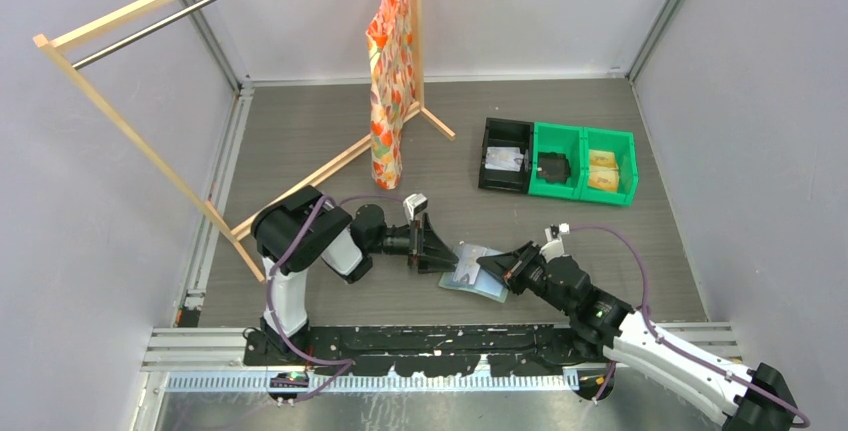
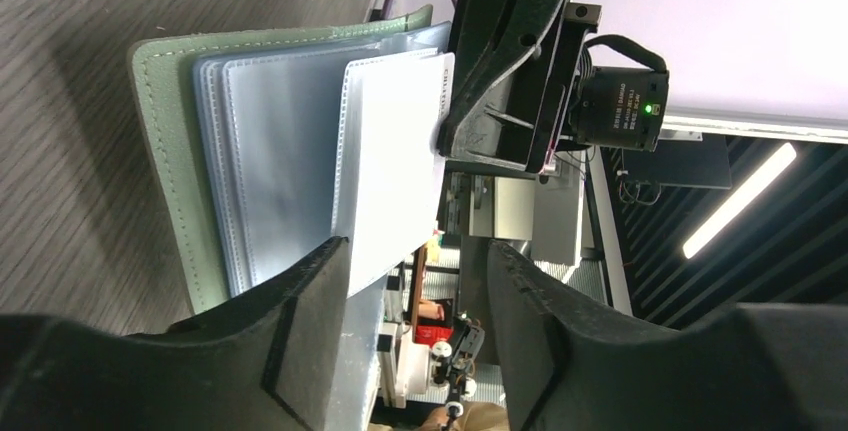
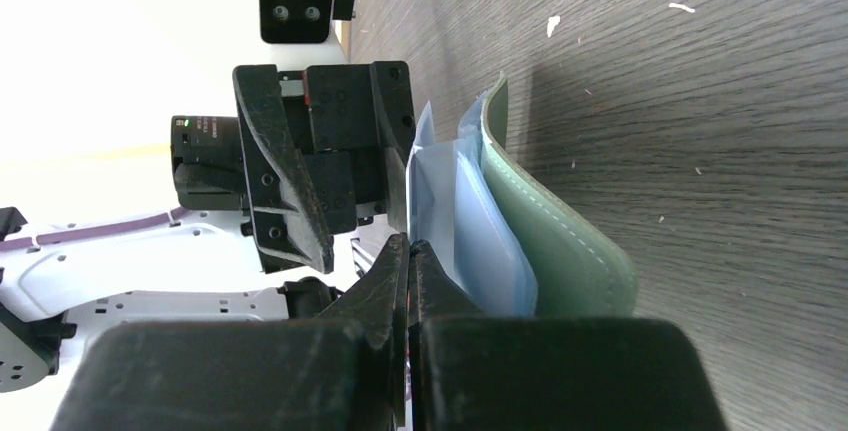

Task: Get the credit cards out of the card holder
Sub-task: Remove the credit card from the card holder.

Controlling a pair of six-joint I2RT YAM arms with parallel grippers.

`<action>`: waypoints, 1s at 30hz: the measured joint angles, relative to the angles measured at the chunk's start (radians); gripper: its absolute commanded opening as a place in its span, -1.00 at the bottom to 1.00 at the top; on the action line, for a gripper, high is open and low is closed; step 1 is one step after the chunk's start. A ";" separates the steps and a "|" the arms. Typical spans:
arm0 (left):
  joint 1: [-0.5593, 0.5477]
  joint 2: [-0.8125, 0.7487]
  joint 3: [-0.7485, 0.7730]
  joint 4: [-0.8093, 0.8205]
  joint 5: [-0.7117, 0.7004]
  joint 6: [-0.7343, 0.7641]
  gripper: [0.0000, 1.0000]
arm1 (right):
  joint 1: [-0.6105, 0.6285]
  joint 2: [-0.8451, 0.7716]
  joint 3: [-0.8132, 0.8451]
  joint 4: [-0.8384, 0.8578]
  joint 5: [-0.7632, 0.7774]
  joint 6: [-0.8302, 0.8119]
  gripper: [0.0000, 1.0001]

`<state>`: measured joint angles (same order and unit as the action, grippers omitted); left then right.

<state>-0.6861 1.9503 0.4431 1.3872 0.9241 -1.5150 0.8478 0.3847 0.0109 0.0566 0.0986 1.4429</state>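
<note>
Grey table (image 1: 320,151), open card holder (image 1: 478,277) lay between arms, right gripper (image 3: 408,247) clenched on white card (image 2: 395,151), left gripper (image 2: 418,253) released, bins (image 1: 557,159) behind.

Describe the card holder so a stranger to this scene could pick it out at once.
On the dark wood-grain table, look near the front edge, where the left arm and right arm meet. The card holder is between their jaws: unlike the rigid black and green bins further back, it is soft, sage-green, with pale blue pockets fanned open.
</note>
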 measured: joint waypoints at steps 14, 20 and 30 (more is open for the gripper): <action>0.034 0.003 0.000 0.000 -0.007 0.000 -0.18 | 0.000 -0.027 0.000 -0.005 0.000 0.000 -0.99; 0.031 0.003 0.012 0.000 0.004 -0.001 -0.15 | 0.000 -0.027 0.000 -0.005 0.000 0.000 -0.99; 0.011 0.006 0.028 -0.002 0.004 -0.004 -0.96 | 0.000 -0.016 0.000 0.006 -0.001 0.001 -0.99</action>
<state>-0.6746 1.9568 0.4713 1.3853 0.9283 -1.5192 0.8478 0.3691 0.0109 0.0628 0.0978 1.4437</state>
